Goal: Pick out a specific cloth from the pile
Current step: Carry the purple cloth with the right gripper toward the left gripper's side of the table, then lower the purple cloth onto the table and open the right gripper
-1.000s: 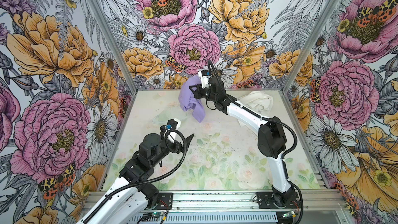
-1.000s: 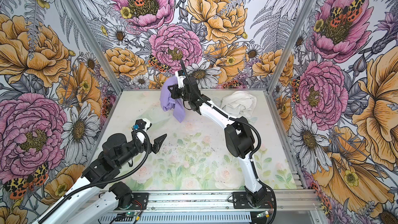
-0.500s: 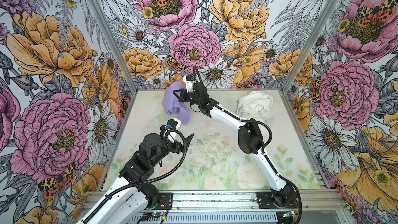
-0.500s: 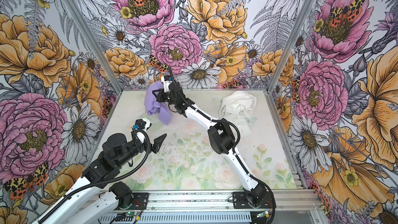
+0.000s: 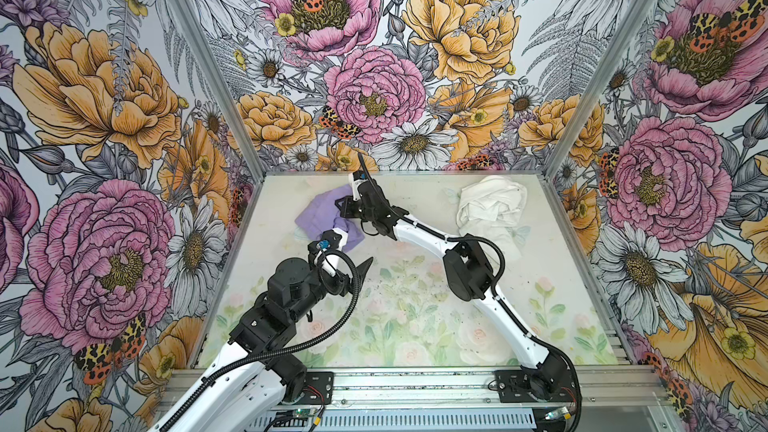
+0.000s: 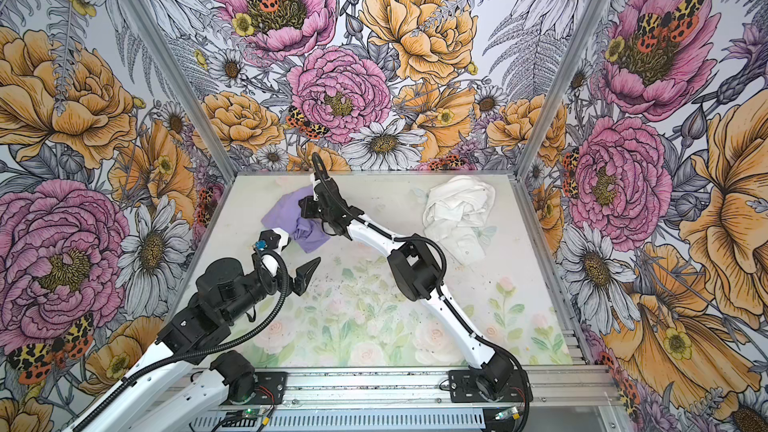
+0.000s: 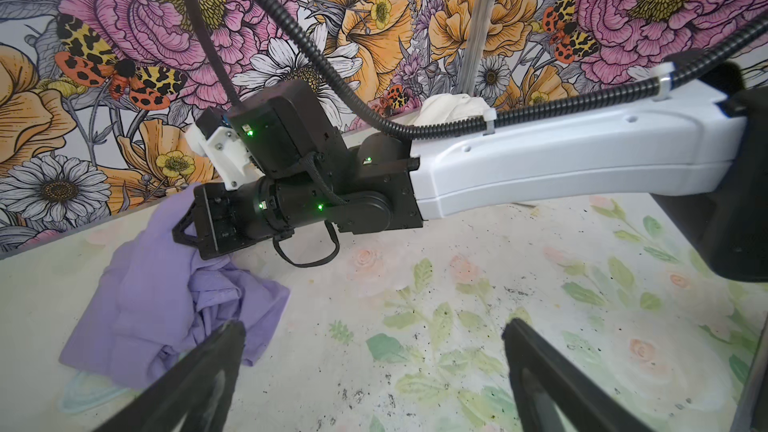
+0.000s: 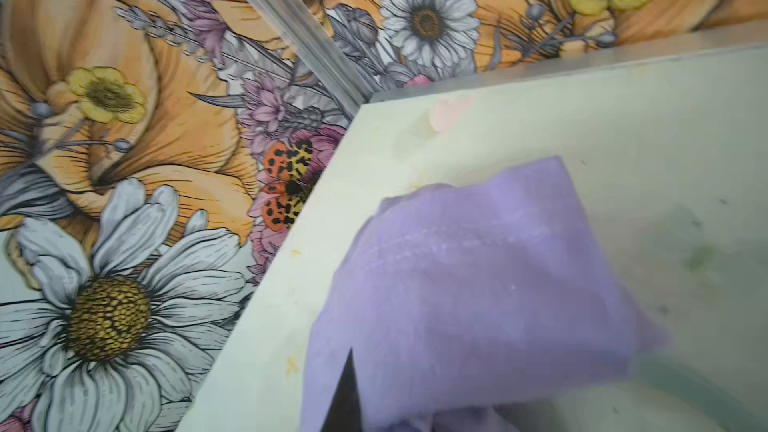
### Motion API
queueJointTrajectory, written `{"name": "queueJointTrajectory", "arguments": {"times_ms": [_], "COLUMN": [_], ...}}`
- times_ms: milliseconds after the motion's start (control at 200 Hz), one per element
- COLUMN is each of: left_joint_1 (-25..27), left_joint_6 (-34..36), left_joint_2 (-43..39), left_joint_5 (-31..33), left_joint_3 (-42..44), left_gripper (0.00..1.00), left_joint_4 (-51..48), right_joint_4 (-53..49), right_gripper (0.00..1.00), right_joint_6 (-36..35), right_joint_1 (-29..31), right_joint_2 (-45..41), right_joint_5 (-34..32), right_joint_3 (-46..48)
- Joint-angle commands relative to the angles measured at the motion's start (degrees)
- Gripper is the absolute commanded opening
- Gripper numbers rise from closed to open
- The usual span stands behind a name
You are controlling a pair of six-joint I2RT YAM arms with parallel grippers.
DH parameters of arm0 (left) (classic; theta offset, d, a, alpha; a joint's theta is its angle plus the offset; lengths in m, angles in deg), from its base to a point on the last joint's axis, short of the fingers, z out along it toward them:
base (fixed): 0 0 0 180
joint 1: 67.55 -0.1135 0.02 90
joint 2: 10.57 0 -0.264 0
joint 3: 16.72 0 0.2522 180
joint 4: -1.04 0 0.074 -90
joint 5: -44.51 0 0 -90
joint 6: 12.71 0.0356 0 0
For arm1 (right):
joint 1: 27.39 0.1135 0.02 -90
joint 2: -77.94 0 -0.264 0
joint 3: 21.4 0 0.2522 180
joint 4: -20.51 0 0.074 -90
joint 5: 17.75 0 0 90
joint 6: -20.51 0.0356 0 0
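Cloth [image 5: 318, 218] — soft plain lavender fabric — sits clamped in right gripper [image 7: 185, 228], well apart from crumpled white shirt pile [image 5: 492, 209], presumably to isolate it; left gripper [image 7: 370, 338] jaws apart, empty.

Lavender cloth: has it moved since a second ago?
Yes. Held in the shut right gripper, the lavender cloth has travelled left, farther from the white shirt pile, which has stayed put.
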Motion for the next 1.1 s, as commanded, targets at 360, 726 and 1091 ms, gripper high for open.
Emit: {"name": "queueJointTrajectory", "arguments": {"times_ms": [360, 726, 1091], "left_joint_1": [0.1, 0.06, -0.01], "left_joint_6": [0.8, 0.8, 0.9], "left_joint_2": [-0.69, -0.82, -0.93], "left_joint_5": [1.09, 1.55, 2.15], "left_joint_3": [0.7, 0.78, 0.79], "left_gripper": [0.99, 0.99, 0.99], "left_joint_4": [-0.26, -0.26, -0.26], "right_joint_4": [-9.44, -9.99, -9.74], "right_gripper": [0.05, 0.36, 0.72], "right_joint_6": [1.59, 2.27, 3.01], "right_joint_1": [-1.06, -1.24, -1.36], "right_joint_2": [-4.49, -4.94, -11.81], "right_joint_5": [-7.14, -4.56, -5.02], "right_joint_3": [8.63, 8.26, 10.32]}}
